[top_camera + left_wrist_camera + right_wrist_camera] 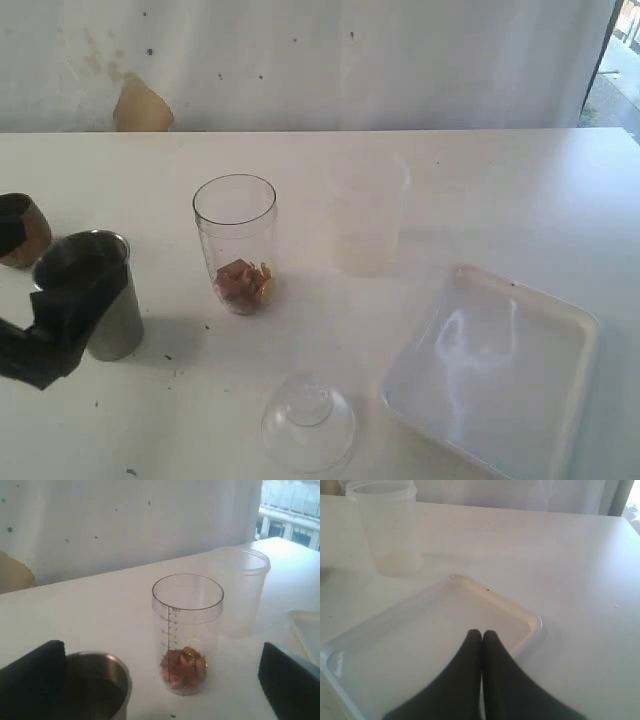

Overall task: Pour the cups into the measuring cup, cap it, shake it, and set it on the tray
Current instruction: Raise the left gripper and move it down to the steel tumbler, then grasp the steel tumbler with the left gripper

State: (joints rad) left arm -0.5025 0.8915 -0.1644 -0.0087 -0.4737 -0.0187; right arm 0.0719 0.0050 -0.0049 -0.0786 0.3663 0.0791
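The steel tumbler (112,318) stands upright at the left, and my left gripper (82,288) is open near it. In the left wrist view the tumbler (97,682) sits beside one finger (32,677), while the other finger (290,685) is far off it. The wooden cup (20,230) stands behind the tumbler, at the left edge. The clear measuring cup (235,245) (187,635) holds brownish pieces at its bottom. The frosted cup (366,215) (387,527) is to its right. My right gripper (481,632) is shut and empty, above the white tray (530,617) (560,330).
A clear dome lid (308,422) lies on the table in front of the measuring cup, left of the tray. A white wall runs along the far table edge, with a tan patch (142,105) on it. Bare tabletop lies between the cups and the tray.
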